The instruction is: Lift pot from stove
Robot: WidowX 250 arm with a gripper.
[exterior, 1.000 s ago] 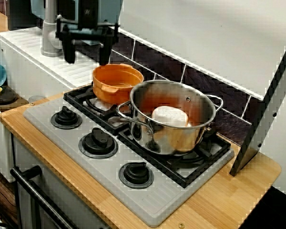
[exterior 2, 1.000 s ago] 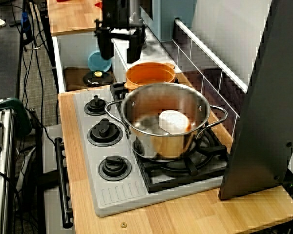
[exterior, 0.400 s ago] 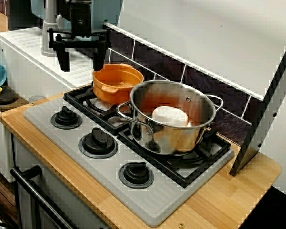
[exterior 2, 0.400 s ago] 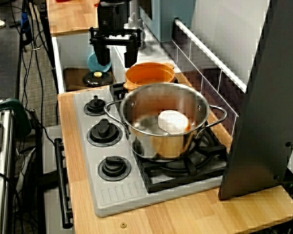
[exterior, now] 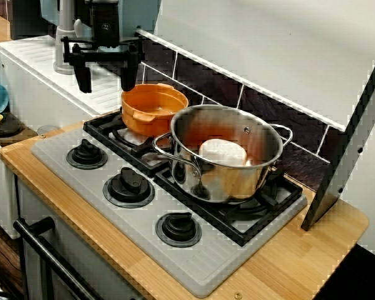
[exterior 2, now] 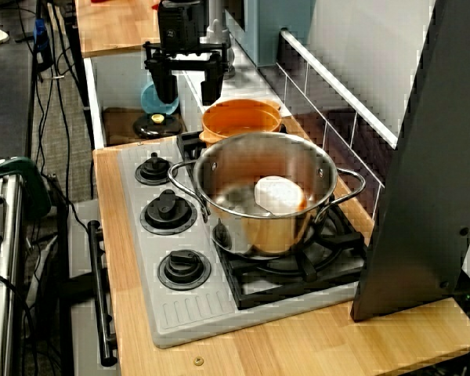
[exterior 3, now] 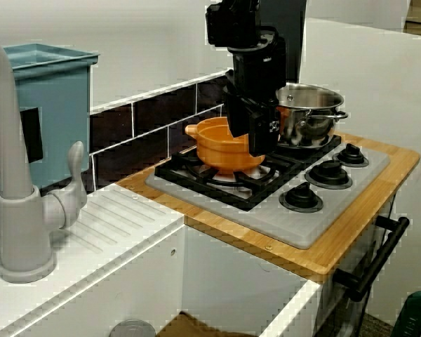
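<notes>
While the pot sits on the black grate of the stove, at the rear burner, the gripper hangs in the air at roughly 10 o'clock from it, clear of its rim. Both fingers point downward, spread wide, with nothing between them. The steel pot stands at 4 o'clock from the orange one, just beside it, with a white rounded object inside. Three knobs line the front edge. The faucet stands on the white counter.
</notes>
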